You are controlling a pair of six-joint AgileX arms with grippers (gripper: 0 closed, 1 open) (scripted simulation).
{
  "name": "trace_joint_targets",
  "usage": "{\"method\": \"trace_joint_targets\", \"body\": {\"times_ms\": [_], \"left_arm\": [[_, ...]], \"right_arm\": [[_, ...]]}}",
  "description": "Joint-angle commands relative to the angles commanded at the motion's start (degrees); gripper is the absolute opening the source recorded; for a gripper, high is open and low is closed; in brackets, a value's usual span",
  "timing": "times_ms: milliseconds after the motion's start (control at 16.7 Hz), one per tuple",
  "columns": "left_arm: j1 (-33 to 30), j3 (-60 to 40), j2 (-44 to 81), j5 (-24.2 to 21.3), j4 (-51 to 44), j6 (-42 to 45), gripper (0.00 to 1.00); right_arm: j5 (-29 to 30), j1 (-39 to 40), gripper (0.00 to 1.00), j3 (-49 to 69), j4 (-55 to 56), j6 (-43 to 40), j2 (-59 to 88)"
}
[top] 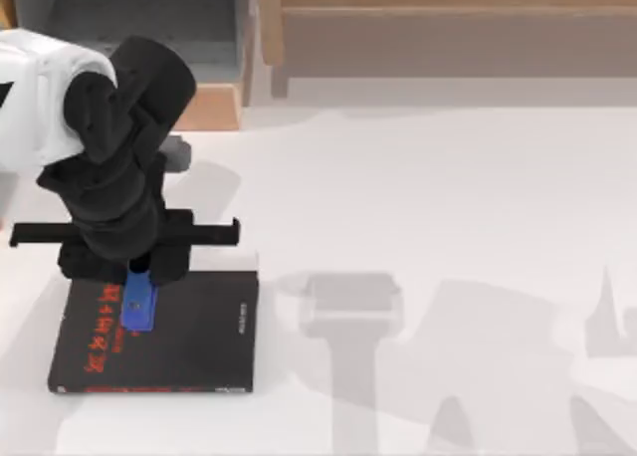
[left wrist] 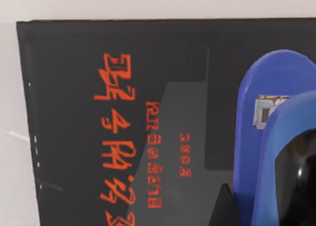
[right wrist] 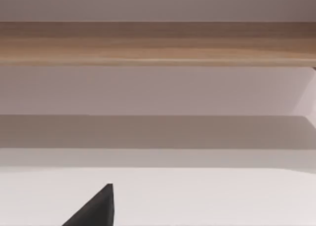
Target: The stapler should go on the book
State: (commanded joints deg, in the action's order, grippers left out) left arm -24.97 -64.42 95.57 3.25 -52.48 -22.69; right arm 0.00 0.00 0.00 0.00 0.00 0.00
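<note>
Placing step: left hand (top: 139,275) grips the stapler (top: 138,306), which hangs just beneath it above the book (top: 189,346). Next, I judge: carry it toward the book's front, lower it.

The left tool (top: 139,270) hangs over the book's (top: 199,327) far edge, blocking the stapler (top: 138,307) from above. The bench (top: 448,207) to the book's right lies open.
</note>
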Motion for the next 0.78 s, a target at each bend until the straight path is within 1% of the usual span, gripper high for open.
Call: {"method": "trace_joint_targets", "body": {"times_ms": [120, 480, 780], "left_arm": [[-0.35, 1.65, -0.26, -0.08, 0.14, -1.17, 0.00], [-0.10, 1.90, 0.13, -0.07, 0.32, -1.12, 0.00], [-0.06, 5.39, 2.31, -0.09, 6.66, -0.93, 0.00]], "right_arm": [[0.00, 0.00, 1.00, 0.00, 0.00, 0.00, 0.00], [0.00, 0.00, 1.00, 0.00, 0.00, 0.00, 0.00], [0.00, 0.00, 1.00, 0.00, 0.00, 0.00, 0.00]]}}
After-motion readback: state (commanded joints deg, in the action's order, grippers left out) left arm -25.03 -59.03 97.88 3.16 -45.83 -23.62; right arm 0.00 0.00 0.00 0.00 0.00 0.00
